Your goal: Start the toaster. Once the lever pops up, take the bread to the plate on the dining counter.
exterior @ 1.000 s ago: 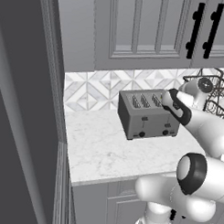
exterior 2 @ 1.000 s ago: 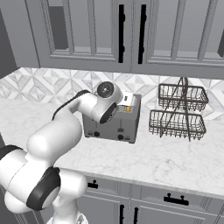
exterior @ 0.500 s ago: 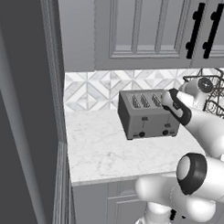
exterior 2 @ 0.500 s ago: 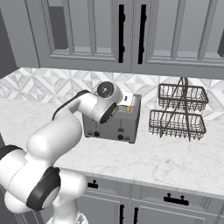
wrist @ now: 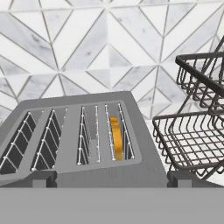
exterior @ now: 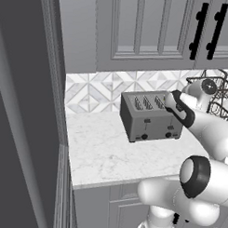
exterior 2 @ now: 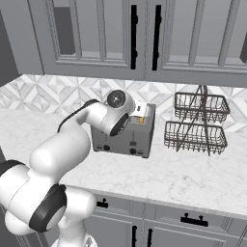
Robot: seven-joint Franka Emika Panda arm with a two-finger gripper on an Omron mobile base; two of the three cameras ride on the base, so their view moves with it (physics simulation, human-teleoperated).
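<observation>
A two-tier dark wire rack (exterior 2: 197, 123) stands on the marble bench (exterior: 105, 153) just beside the toaster (exterior: 150, 118), at its 3 o'clock in the right base view, apart from it. Grey cabinets (exterior 2: 144, 38) with black handles hang above, and a tiled backsplash (wrist: 87, 48) of white and grey triangles runs behind. A tall dark panel (exterior: 23, 108) walls off the bench at 9 o'clock in the left base view.

The hand view looks down into the toaster's slots, ribbed with thin wire guides; the bread (wrist: 116, 138), a tan-orange sliver, sits deep in the slot nearest the rack. The left base view shows black levers and knobs on the boxy grey front.

The hand (exterior 2: 140, 113) hovers over the toaster's rack-side end, fingers spread wide, holding nothing.
</observation>
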